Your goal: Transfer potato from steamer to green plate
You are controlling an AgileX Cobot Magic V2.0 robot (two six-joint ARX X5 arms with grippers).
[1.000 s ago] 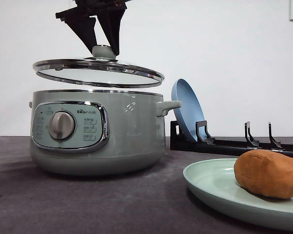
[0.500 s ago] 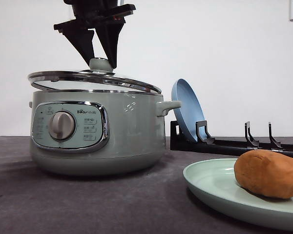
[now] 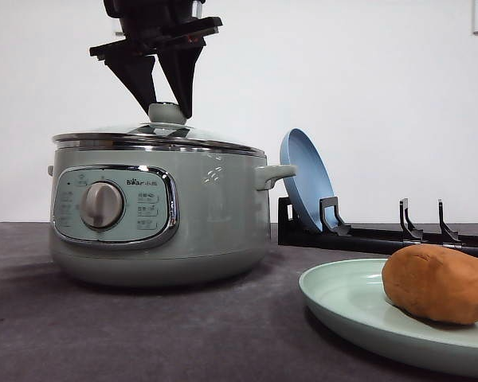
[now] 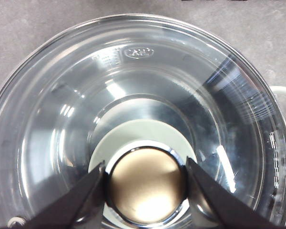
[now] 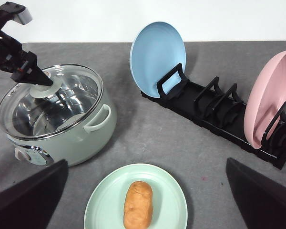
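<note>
I see the potato (image 3: pixel 439 283) lying on the green plate (image 3: pixel 342 302) near the front edge of the tabletop (image 3: pixel 143 334), well apart from the steamer (image 3: pixel 215 215). My left gripper (image 3: pixel 167 107) has its jaws clamped on the knob (image 3: pixel 166 113) of the glass lid (image 3: pixel 155 140), which sits level on the steamer's rim. My right gripper (image 5: pixel 148 200) hangs above the plate, jaws spread wide. A blue plate (image 3: pixel 305 178) stands in the black rack (image 3: pixel 382 237).
</note>
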